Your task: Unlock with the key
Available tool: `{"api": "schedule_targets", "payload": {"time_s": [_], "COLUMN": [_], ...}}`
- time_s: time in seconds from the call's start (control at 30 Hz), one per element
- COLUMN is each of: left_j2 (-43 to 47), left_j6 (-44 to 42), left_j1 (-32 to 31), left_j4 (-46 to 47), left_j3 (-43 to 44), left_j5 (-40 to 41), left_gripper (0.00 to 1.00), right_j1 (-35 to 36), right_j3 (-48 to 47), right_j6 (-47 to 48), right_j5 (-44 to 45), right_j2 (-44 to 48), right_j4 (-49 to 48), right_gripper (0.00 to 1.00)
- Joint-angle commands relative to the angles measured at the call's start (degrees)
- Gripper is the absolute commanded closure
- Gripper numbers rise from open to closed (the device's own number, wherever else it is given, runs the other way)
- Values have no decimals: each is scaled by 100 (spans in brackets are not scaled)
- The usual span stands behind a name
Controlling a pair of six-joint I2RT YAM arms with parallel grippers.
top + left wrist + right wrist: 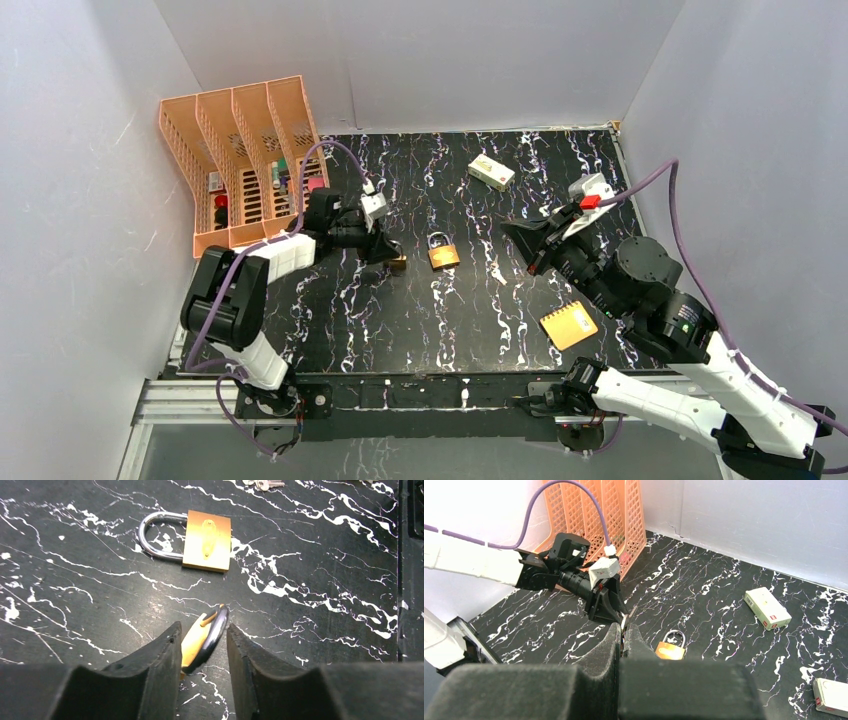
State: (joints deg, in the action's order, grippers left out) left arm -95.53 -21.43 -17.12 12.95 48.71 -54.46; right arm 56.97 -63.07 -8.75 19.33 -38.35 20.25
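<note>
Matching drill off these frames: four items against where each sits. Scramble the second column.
1. small padlock
2. large padlock
3. key
4. orange notepad

A. flat on the table, beside the right arm
B. on edge between the left gripper fingers
C. pinched at the tips of the right gripper
D. flat on the table, between the two grippers

Pairs: 1-B, 2-D, 3-C, 4-A

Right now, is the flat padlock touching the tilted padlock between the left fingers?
Apart: the left wrist view shows bare table between the flat padlock and the tilted padlock.
</note>
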Motion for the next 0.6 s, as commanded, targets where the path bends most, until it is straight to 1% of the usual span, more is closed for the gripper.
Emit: {"api": "schedule_targets", "payload": {"time_s": [0.0,0.07,0.2,0.27,0.33,0.37,0.47,0.57], "left_j2": [498,544,634,668,699,697,665,544], "left_j6": [102,109,113,88,86,80,28,49], "left_j1": [-82,-98,-164,-188,-190,-186,-190,-204], "left_j4": [438,409,431,476,514,509,521,652], "left_j3": [-154,-195,-319,-409,-455,-458,-479,-540], "left_j5": [54,103,243,345,440,490,664,744], "left_gripper": [69,72,72,60,40,35,27,26], "right_j1": [-13,-17,-11,-10,-13,-11,-15,-12], "right_j3": [11,12,38,58,66,60,46,49], "right_j6": [27,19,-10,-31,-46,-47,-47,-47], "right_j5": [21,1,-9,-8,-17,-23,-34,-35], "right_j2": [36,47,79,97,108,108,105,99], "right_j4": [-467,-462,-461,-469,-453,-444,-434,-442], "right_gripper": [100,100,100,100,100,100,100,100]}}
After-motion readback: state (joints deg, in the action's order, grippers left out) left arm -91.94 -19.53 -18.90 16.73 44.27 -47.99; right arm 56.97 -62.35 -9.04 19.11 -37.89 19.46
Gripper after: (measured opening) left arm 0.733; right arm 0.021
